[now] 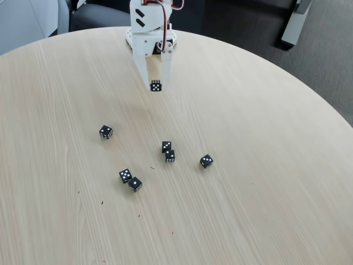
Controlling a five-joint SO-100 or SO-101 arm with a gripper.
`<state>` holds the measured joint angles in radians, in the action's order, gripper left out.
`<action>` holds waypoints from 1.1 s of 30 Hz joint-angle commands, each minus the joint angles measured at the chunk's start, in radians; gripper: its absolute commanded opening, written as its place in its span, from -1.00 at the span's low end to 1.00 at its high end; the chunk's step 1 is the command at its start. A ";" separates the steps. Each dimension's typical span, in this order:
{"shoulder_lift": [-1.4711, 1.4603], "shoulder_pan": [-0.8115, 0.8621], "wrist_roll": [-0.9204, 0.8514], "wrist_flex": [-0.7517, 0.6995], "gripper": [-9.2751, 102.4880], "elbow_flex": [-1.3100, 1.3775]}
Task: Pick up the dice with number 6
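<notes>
**Inspection: die held at the claw tips, six dice on the table**

Surface: a round table of pale wood-grain laminate, with a few small dark specks in the lower left part of the fixed view. Beyond its far edge lies dark carpeted floor; a light grey furniture leg stands at upper right and a pale panel at upper left.

Arm: a white printed arm with red wiring reaches in from the top centre. Its gripper points down toward the table, fingers narrowed to the width of one die.

Task item: the dice with number 6 sits between the fingertips, gripped on both sides. Its visible face shows two rows of pips; at this resolution the count appears to be six but is not sharp. It looks lifted clear of the table, though the angle does not settle this.

Other dice, all black with white pips, on the table nearer the camera and well apart from the claw:
- single die at left
- touching pair at centre
- single die at right
- adjoining pair lower left
</notes>
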<state>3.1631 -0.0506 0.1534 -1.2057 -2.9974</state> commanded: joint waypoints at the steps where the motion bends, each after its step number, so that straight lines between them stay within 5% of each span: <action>1: 0.008 -0.008 0.011 -0.003 -0.83 0.003; 33: 0.012 -0.008 0.100 -0.003 -0.83 0.003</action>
<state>3.1631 -0.0506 0.2562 -1.2057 -2.9974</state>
